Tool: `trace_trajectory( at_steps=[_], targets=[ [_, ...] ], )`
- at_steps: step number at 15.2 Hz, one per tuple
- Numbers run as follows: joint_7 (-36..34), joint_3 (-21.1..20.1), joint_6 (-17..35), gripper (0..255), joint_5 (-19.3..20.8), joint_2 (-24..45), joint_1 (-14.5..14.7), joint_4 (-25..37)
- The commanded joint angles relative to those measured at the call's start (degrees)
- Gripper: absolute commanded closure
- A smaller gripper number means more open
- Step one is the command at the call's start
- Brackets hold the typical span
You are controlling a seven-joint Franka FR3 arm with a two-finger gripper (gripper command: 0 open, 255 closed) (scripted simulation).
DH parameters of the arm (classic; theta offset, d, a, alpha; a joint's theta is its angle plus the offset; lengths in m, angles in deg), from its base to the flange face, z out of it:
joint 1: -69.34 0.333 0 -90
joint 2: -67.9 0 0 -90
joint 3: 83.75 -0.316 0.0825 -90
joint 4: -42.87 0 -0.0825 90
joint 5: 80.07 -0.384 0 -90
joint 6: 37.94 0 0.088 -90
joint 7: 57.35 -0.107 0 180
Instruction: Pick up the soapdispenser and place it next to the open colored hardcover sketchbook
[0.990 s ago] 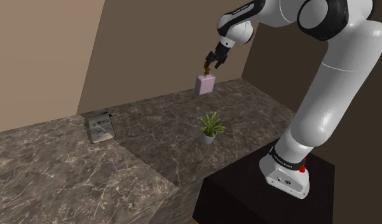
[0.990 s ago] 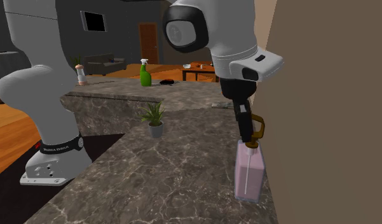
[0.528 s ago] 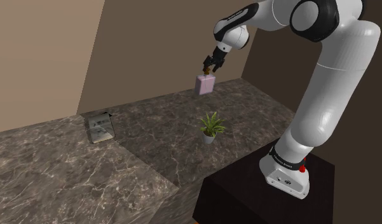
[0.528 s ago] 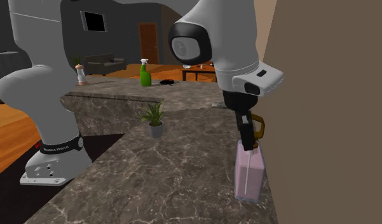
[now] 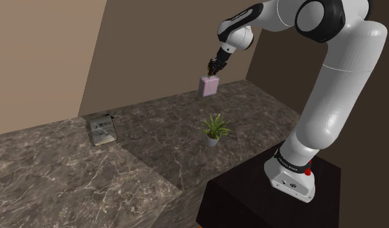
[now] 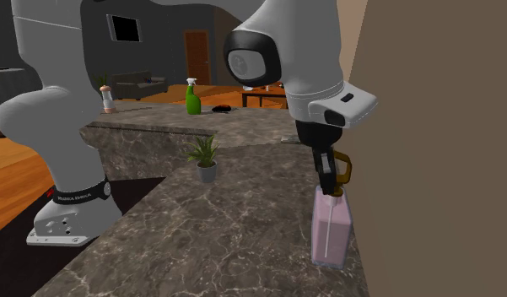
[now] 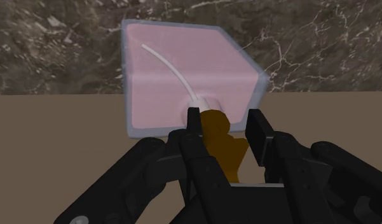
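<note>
Still open, the black claw (image 5: pixel 213 67), down from above around the brown pump head (image 7: pixel 218 143) of the pink soap dispenser (image 5: pixel 208 87), one finger (image 7: pixel 194 127) to each side of it. Bottle upright at the very back edge of the marbled surface (image 5: pixel 164 126), hard by the brown wall (image 5: pixel 167 55). Base resting on the stone or just off it: cannot tell which.

No room behind the bottle. Open room forward of it and along the wall toward the shoulder view's left, over bare stone. Well apart down that run, near the same wall and by the edge of a higher slab: the open sketchbook (image 5: pixel 101 129), flat, drawn grey. Nearer the front edge and the dark stand (image 5: pixel 264 201), a small potted plant (image 5: pixel 215 129), apart from the bottle and off the line between bottle and book.

Added by the second exterior view, looking along the wall (image 6: pixel 437 126): how tightly the bottle sits beside it, with the claw's side nearly brushing the plaster. Also the raised slab's front face, a green spray bottle (image 6: pixel 193 97) and a pale bottle (image 6: pixel 108 99) on top, and a room with an orange floor beyond.

Added by the wrist view: a white dip tube (image 7: pixel 167 63) curving through the pink fill.
</note>
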Motion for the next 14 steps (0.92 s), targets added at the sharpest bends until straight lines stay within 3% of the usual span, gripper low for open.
trace_trajectory(
  at_steps=[1,7,14],
  targets=[
    [0.0,0.0,0.0,255,0.0,0.0,0.0,0.0],
    [0.0,0.0,0.0,255,0.0,0.0,0.0,0.0],
    [-3.0,0.7,-4.1,255,3.0,-2.7,0.4,2.1]
  ],
)
